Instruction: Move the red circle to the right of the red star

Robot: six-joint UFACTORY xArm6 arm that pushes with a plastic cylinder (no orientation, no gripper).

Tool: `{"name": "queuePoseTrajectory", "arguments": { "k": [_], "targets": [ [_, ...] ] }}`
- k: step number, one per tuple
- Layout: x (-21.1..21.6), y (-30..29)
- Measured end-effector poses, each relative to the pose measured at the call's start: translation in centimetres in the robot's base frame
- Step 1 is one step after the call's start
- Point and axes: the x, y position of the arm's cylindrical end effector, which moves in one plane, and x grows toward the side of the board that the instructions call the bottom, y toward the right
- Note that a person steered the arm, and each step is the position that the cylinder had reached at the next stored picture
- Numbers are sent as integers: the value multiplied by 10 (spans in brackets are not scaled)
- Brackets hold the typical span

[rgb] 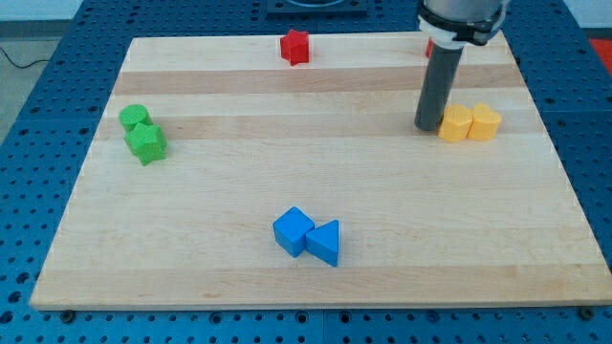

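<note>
The red star [295, 46] sits near the board's top edge, a little left of centre. Only a sliver of a red block, which seems to be the red circle [428, 48], shows at the top right; the rest is hidden behind the arm. My tip [426, 127] rests on the board well below that red block. It is just left of the yellow blocks, touching or nearly touching the nearer one.
Two yellow blocks [456, 123] [485, 122] sit side by side at the right. Two green blocks [135, 118] [146, 142] touch at the left. A blue cube [293, 230] and a blue triangle [324, 242] touch at bottom centre. The wooden board [239, 182] lies on a blue perforated table.
</note>
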Motion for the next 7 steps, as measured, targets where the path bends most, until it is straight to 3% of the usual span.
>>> {"name": "queuePoseTrajectory", "arguments": {
  "k": [2,4,5,6,7],
  "targets": [
    [-59,5],
    [-74,108],
    [-122,124],
    [-156,119],
    [-163,84]
  ]
}}
